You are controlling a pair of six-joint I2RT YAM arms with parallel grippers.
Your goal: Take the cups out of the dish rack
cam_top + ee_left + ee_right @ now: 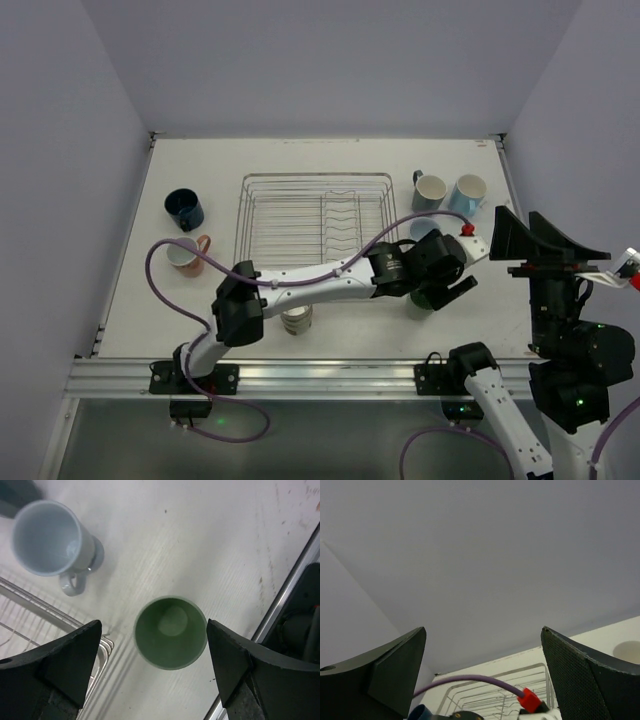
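Beside the dish rack (285, 215), outstretched left pincer (154, 626) (released) hangs above green cup (171, 632).

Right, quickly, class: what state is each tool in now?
Left tool: open, straddling the green cup without touching it.
Right tool: open, holding nothing.

Our left arm (310, 282) is stretched out to the right, left tool (154, 630) facing down, jaws wide apart; right arm (575, 360) folded upright, right tool (482, 630) tilted up, jaws spread too.
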